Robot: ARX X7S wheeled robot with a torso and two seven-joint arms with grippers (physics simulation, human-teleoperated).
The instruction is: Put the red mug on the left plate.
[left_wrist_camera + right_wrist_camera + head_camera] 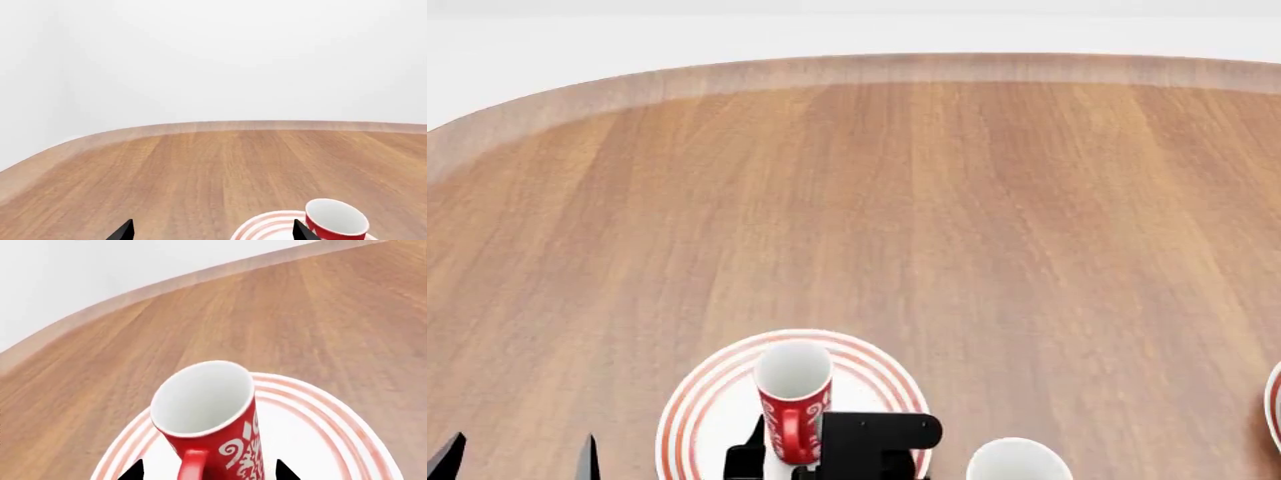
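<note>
Left wrist view: your left gripper (pixel 212 231) is spread wide and holds nothing.

Head view: the red mug (pixel 793 398) is over the left plate (pixel 701 402), your right gripper (pixel 827 452) around it.

Right wrist view: the glossy, swirl-patterned mug is tall and slim; pulling back unevenly could tip it. I cannot tell whether the tips actually grip it.

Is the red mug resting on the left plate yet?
Cannot tell. In the right wrist view the red mug is over the left plate, but its base is out of frame; the head view hides it too.
</note>
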